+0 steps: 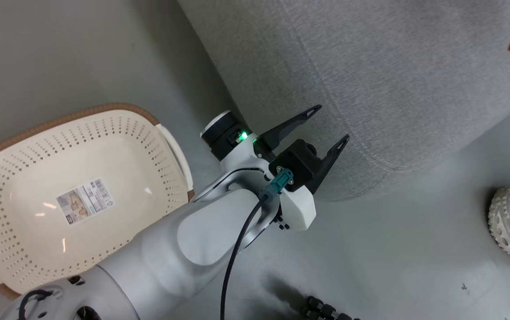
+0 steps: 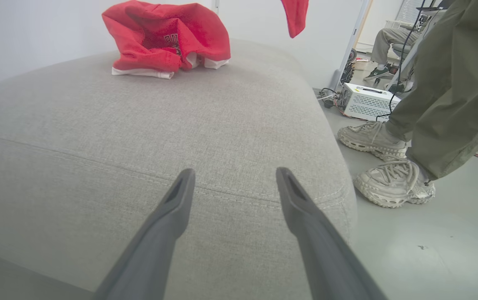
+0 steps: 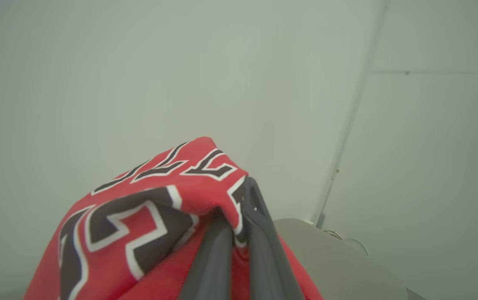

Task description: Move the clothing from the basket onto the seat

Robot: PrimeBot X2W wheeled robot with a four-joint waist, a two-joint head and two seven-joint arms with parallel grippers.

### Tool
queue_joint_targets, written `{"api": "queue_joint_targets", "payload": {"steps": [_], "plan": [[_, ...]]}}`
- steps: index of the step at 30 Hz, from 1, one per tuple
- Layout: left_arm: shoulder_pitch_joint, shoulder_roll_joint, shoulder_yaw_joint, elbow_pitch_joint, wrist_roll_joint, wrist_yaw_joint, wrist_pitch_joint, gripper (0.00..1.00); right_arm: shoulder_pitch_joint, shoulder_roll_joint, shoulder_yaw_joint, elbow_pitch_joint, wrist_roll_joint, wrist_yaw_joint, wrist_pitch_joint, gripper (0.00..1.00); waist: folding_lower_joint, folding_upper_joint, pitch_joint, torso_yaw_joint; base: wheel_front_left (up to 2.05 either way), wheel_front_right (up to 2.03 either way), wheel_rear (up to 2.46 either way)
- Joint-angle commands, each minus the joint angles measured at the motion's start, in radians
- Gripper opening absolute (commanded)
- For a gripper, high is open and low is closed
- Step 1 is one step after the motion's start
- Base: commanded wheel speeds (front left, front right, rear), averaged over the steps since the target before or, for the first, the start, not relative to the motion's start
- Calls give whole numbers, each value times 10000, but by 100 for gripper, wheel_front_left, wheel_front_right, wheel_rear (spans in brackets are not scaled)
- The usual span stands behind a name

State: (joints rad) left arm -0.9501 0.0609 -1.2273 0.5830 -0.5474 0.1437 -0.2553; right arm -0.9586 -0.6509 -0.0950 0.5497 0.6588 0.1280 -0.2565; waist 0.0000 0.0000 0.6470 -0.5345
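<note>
Jaws spread, our left gripper [image 1: 333,122] points two o'clock at the seat [image 1: 392,66]; right gripper [image 3: 239,204] pinches clothing [image 3: 138,216] before pale wall [image 3: 97,62].

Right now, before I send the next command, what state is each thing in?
basket, empty, upright on the floor.
left pincer, open, holding nothing, beside the seat.
right pincer, shut on the held garment, raised.
held garment, hanging from the right pincer, not yet laid down.
crumpled garment, lying on the seat, no pincer on it.
seat, bears one garment.
</note>
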Motion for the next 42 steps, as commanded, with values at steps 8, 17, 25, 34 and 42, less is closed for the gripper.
{"api": "queue_joint_targets", "payload": {"steps": [8, 17, 25, 34, 42], "plan": [[-910, -106, -388, -558, -68, 473, 5, 100, -1437, -1752, -599, 1349, -399, 27, -53, 0, 0, 0, 1733, 1329, 0, 0, 0], [-942, -106, -517, -1028, 87, 769, 36, 100, -2544, -2415, -659, 2378, -572, 27, -53, 0, 0, 0, 2585, 2237, 0, 0, 0], [-921, -106, -527, -1577, 309, 1070, -14, 100, -2113, -1925, 588, 2618, 137, 27, -53, 0, 0, 0, 2863, 3023, 0, 0, 0], [-844, -106, -520, -2005, 29, 1592, -60, 100, -310, -2111, 1584, 1438, 1079, 27, -53, 100, 0, 0, 2026, 3415, 0, 0, 0], [43, -106, 316, -2370, 87, 1913, -63, 100, 1443, -2007, 1411, -149, 987, 27, -53, 100, 0, 0, 482, 3767, 0, 0, 0]]}}
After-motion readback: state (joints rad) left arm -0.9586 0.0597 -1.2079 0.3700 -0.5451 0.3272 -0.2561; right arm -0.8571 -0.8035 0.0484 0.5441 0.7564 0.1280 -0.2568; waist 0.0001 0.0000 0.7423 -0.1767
